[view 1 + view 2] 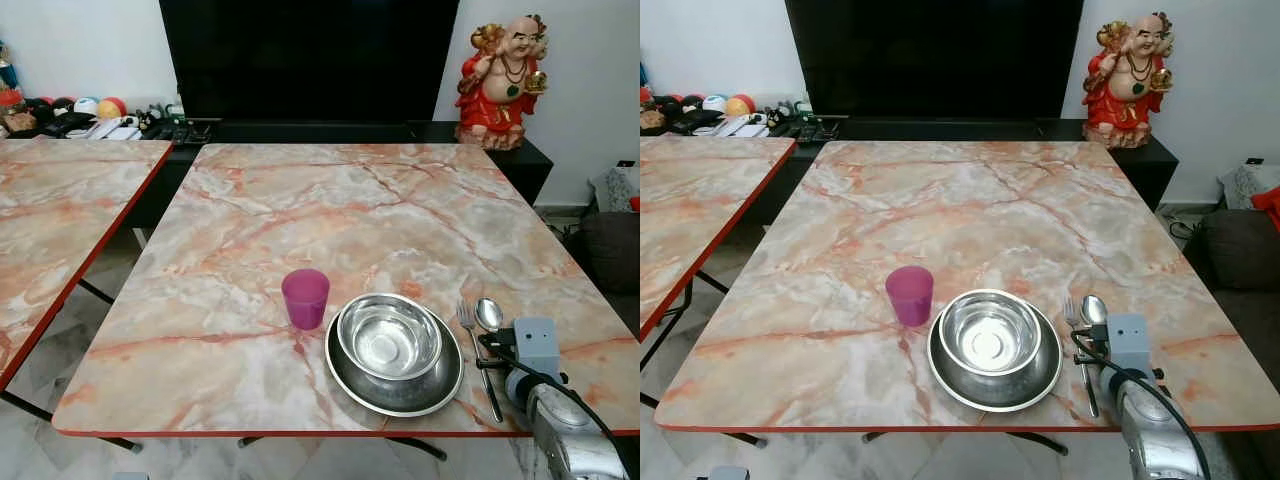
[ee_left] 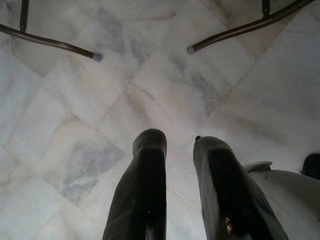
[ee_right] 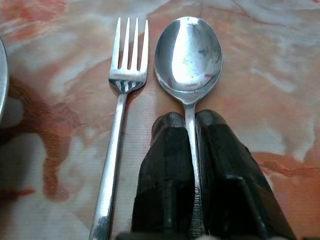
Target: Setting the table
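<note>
On the marble table [image 1: 300, 210], near its front edge, a steel bowl [image 1: 388, 335] sits inside a steel plate [image 1: 437, 392]. A purple cup [image 1: 305, 298] stands upright just left of them. To the plate's right a fork [image 3: 120, 100] and a spoon [image 3: 188, 55] lie side by side, heads pointing away from me. My right gripper [image 3: 190, 120] is shut on the spoon's handle, low over the table at the front right [image 1: 492, 350]. Hanging beside the table, my left gripper [image 2: 177, 145] is over the floor, fingers apart and holding nothing.
A second marble table [image 1: 60, 220] stands at the left with a narrow gap between the two. Behind are a black TV, a low black cabinet [image 1: 300, 132] and a red statue [image 1: 503, 80]. A dark cushion [image 1: 612, 248] lies at the right. Metal table legs [image 2: 50, 44] cross the tiled floor.
</note>
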Available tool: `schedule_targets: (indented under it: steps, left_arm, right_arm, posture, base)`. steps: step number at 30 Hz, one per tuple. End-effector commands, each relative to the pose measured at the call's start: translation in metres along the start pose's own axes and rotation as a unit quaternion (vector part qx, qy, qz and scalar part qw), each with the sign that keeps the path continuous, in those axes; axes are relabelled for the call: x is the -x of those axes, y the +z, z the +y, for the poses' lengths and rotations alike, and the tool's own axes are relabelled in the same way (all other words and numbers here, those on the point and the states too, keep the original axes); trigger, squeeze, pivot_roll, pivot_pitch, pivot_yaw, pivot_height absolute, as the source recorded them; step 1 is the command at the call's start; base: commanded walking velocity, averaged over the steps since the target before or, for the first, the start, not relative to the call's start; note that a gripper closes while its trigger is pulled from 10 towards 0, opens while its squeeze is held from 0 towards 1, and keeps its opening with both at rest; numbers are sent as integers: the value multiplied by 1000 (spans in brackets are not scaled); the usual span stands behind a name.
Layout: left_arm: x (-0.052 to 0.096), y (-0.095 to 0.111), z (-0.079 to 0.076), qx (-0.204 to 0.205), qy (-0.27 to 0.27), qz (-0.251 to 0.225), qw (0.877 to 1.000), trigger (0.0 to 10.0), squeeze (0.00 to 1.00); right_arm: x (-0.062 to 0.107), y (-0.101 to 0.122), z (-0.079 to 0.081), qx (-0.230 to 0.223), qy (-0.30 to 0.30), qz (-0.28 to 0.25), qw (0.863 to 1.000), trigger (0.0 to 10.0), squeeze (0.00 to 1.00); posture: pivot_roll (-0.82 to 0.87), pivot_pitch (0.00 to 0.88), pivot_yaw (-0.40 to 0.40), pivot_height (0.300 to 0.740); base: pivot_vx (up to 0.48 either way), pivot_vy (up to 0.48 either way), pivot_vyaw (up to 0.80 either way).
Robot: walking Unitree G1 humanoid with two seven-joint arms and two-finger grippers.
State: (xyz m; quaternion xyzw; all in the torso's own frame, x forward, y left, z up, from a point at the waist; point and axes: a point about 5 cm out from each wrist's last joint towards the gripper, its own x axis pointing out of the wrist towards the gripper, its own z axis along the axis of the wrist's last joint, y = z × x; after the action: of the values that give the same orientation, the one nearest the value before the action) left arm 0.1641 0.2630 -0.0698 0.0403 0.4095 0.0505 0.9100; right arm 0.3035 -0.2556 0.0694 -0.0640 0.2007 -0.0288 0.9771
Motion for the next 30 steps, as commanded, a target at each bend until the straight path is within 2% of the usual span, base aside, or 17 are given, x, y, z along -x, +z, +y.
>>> schedule_targets:
  steps: [1,4,5,6,9,11,13,14,16,17,18,19,30]
  left_arm:
    - [1,-3,4,1,7,9,1000,10000,0]
    - [1,-3,4,1,7,9,1000,10000,0]
    - [1,-3,4,1,7,9,1000,10000,0]
    - [1,-3,4,1,7,9,1000,10000,0]
    - [1,-3,4,0,7,9,1000,10000,0]
    - [1,-3,4,1,7,9,1000,10000,0]
    - [1,-3,4,0,7,9,1000,10000,0]
    - [1,-3,4,0,7,9,1000,10000,0]
    - [1,-3,4,0,7,9,1000,10000,0]
    - [1,-3,4,0,7,9,1000,10000,0]
    - [1,-3,4,0,7,9,1000,10000,0]
    - [1,-3,4,0,7,9,1000,10000,0]
    - [1,-2,4,0,7,8,1000,10000,0]
  right_arm:
    - [0,-6,-2,4,-3,17,1000,10000,161]
    - [0,-6,-2,5,-3,18,1000,10000,165]
    - [0,-6,-2,5,-3,18,1000,10000,231]
    - [0,-6,-2,7,-3,18,1000,10000,490]
    - [0,-6,-2,8,-2,18,1000,10000,506]
    - [-1,-7,-2,9,-3,19,1000,10000,494]
    - [0,-7,-2,10,-4,20,1000,10000,384]
    - [-1,-7,-2,10,-4,21,1000,10000,384]
    - [0,-8,-3,12,-5,23,1000,10000,243]
    - [0,-9,-3,12,-6,24,1000,10000,90]
    - [0,-9,-3,12,-6,24,1000,10000,90]
    - [0,-10,-4,13,-7,27,1000,10000,16]
    - [1,-19,-2,33,-4,54,998,10000,0]
  posture:
    - [6,25,23,740]
    - [7,25,23,740]
    - [6,26,23,740]
    - [7,25,24,740]
    - [7,25,24,740]
    - [7,24,24,740]
    - [7,24,24,740]
    - [7,24,24,740]
    - [6,24,24,740]
    - [7,25,24,740]
    - [7,25,24,740]
    - [6,24,24,740]
    - [6,24,23,740]
  base:
    - [0,0,0]
    - [0,0,0]
    - [0,0,0]
    - [0,0,0]
    - [0,0,0]
    - [0,0,0]
    - [0,0,0]
    - [0,0,0]
    - [0,0,0]
    - [0,0,0]
    - [0,0,0]
    - [0,0,0]
    - [0,0,0]
